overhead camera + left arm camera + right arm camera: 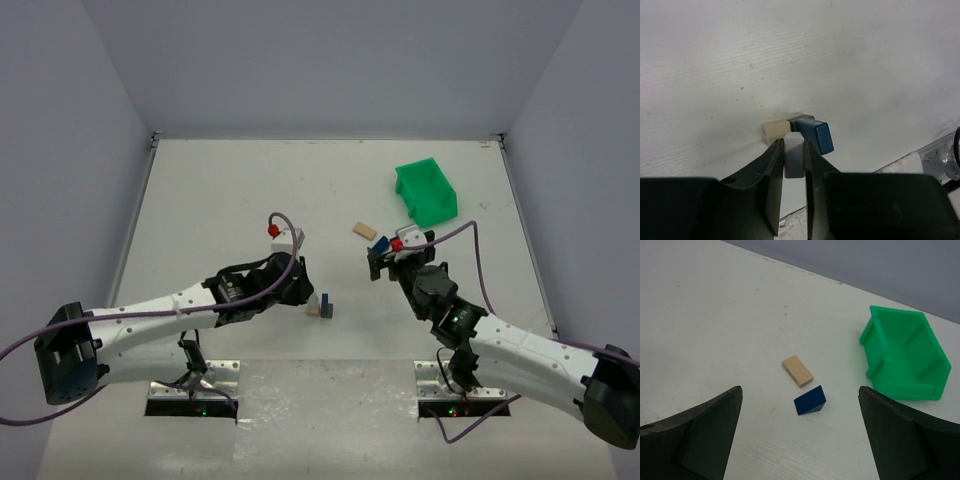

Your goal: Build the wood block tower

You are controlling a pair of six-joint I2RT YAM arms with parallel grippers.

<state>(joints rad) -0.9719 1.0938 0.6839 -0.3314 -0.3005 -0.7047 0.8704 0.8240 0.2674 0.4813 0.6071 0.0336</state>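
Note:
The wood block tower is a small cluster on the table: a tan cube, a dark grey cube behind it and a blue block on top of the grey cube. My left gripper is shut on a pale whitish block, held just short of the cluster. My right gripper is open and empty, above a tan plank and a dark blue wedge that lie flat and loose on the table.
A green plastic bin stands at the back right and also shows in the right wrist view. The plank and the wedge lie between the bin and the cluster. Grey walls enclose the table.

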